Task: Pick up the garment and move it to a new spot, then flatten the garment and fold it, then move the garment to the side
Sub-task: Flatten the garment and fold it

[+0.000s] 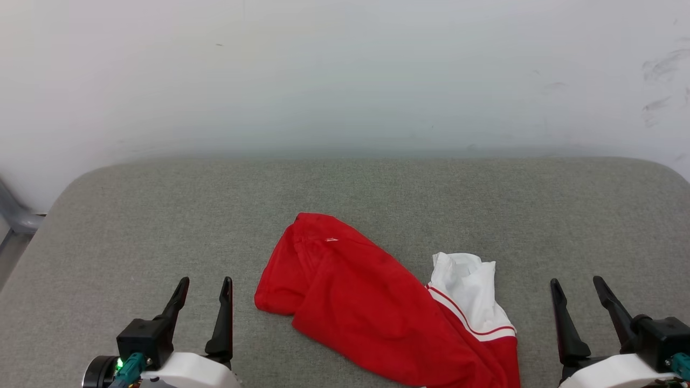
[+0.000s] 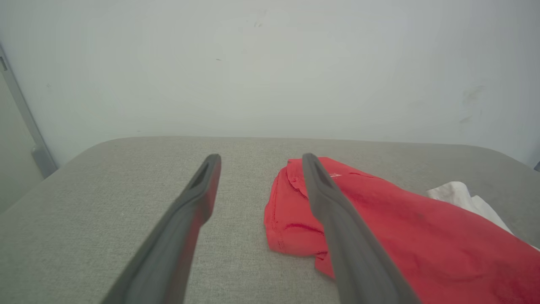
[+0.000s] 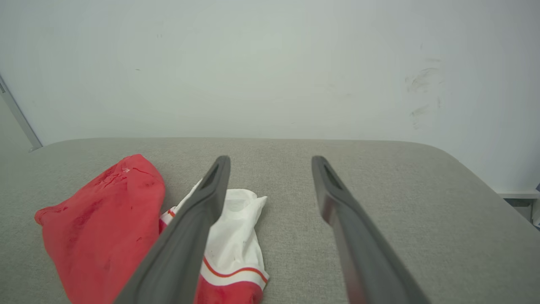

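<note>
Crumpled bright red jersey shirt [image 1: 366,307] with a white striped sleeve lay bunched near-centre on the grey fabric-topped desk [image 1: 161,215]. The left tool [image 1: 206,281] and right tool [image 1: 576,281] flanked it, fingers spread, empty. Probably staged for a two-sided pickup.

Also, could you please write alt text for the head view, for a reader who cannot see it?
A crumpled red garment with a white sleeve lies on a grey padded surface. The left claw and right claw are open at its sides, not touching it.
</note>
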